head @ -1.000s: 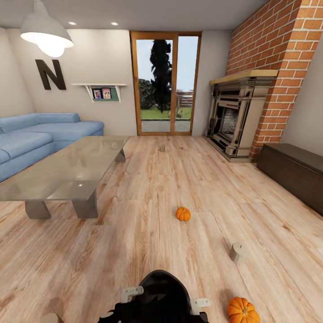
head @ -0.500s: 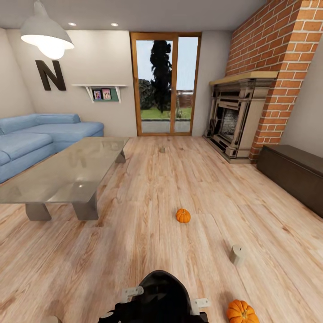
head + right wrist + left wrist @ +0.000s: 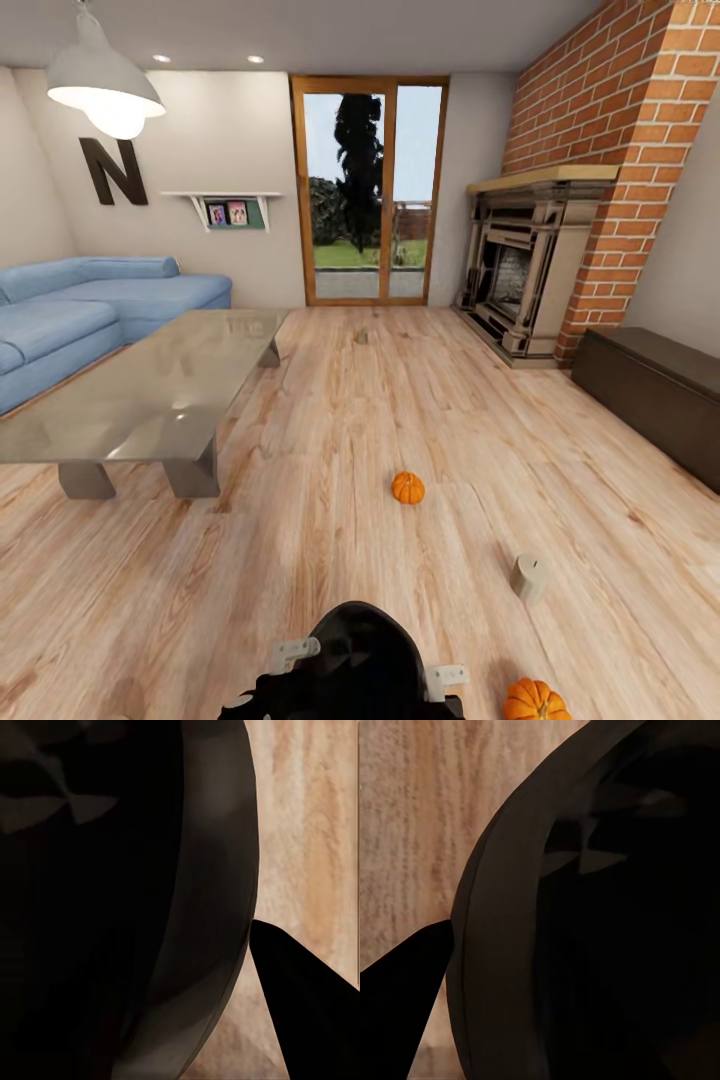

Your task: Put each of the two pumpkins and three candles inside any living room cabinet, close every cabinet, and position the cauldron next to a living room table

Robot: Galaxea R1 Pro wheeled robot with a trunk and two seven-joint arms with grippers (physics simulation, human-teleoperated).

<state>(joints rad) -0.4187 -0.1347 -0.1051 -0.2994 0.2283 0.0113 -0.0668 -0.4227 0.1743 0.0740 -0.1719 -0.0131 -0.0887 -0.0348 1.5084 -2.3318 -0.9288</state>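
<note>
Cauldron (image 3: 360, 660) haul, bottom centre, both grippers holding it.
Probably carrying it toward the glass table (image 3: 150, 390) at left; next, set it beside.

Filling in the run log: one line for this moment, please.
glossy black round cauldron held at robot's front | orange pumpkins, grey candle on floor | dark-brown cabinet shut

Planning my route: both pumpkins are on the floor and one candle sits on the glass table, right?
Not quite. The pumpkins are on the floor, but so is that candle, standing between them; the head view shows the glass table bare.
</note>
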